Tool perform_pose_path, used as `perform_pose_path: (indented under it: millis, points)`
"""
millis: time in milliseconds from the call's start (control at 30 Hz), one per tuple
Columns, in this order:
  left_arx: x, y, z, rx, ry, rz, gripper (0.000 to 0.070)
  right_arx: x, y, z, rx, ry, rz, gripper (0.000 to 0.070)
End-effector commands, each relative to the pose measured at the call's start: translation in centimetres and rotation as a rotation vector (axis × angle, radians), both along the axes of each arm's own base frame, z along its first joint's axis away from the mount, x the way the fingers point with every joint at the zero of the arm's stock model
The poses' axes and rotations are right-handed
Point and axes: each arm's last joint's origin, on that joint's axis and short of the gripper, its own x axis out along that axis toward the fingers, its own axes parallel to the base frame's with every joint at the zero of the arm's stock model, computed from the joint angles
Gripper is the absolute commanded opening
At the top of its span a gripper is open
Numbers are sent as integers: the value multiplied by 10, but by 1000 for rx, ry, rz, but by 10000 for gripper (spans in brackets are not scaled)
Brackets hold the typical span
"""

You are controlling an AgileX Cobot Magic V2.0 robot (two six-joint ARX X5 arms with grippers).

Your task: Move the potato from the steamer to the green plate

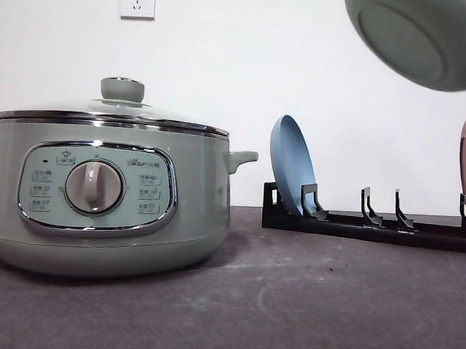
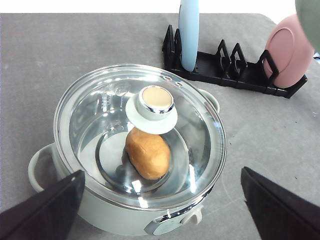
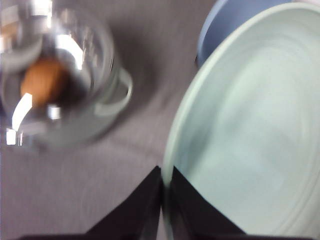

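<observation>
The pale-green steamer (image 1: 100, 200) stands at the table's left with its knobbed glass lid (image 2: 150, 107) on. Through the glass I see the orange-brown potato (image 2: 148, 152) lying inside; the right wrist view shows the potato (image 3: 44, 82) blurred under the lid. The green plate (image 1: 424, 40) hangs tilted in the air at the upper right, and my right gripper (image 3: 165, 192) is shut on the green plate's (image 3: 250, 135) rim. My left gripper (image 2: 160, 200) hovers open above the steamer, its fingers (image 2: 45, 210) wide apart on either side of the pot.
A black dish rack (image 1: 370, 223) sits at the back right with a blue plate (image 1: 289, 165) upright in it and a pink plate (image 2: 287, 57) at its right end. Dark grey table (image 1: 289, 301) spreads in front of the rack.
</observation>
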Motion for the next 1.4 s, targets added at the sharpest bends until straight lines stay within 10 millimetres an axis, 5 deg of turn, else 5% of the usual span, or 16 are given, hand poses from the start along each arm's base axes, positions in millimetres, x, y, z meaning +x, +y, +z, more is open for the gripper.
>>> perform_pose_path:
  millis: [0, 300, 633, 1267, 1367]
  points:
    - [0, 0, 7, 3, -33, -11, 637, -4, 12, -6, -49, 0, 57, 4]
    - [0, 0, 7, 3, -33, -11, 637, -35, 61, -85, -250, 123, 211, 4]
    - [0, 0, 7, 3, -34, -11, 637, -65, 90, -159, -352, 156, 301, 3]
    - [0, 0, 7, 3, -32, -11, 637, -79, 119, -242, -497, 246, 350, 5]
    - [0, 0, 6, 3, -31, -11, 637, -79, 119, -244, -491, 255, 342, 79]
